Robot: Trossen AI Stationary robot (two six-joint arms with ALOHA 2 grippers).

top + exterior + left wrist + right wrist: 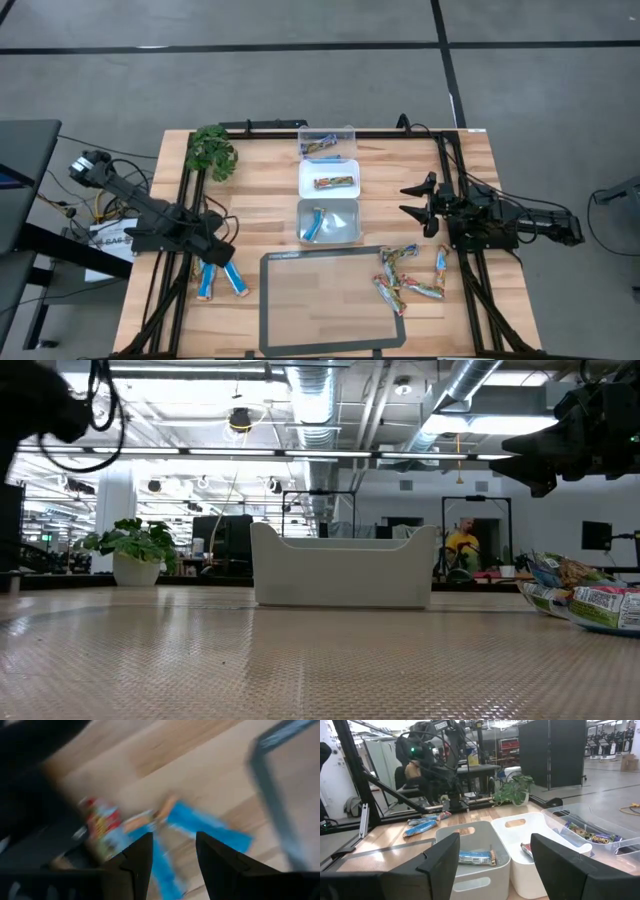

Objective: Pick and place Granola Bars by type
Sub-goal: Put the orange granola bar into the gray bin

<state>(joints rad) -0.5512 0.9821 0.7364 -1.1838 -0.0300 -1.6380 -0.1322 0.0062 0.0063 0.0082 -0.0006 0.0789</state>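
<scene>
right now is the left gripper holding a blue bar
No, in the left wrist view the left gripper is open above the blue bars, which lie on the table.

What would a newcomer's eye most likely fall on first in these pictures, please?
Probably the row of three tubs at the table's centre, the nearest holding a blue bar. Next, the heap of multicoloured granola bars near the right arm. Then the left gripper, open above two blue bars at the left edge.
</scene>
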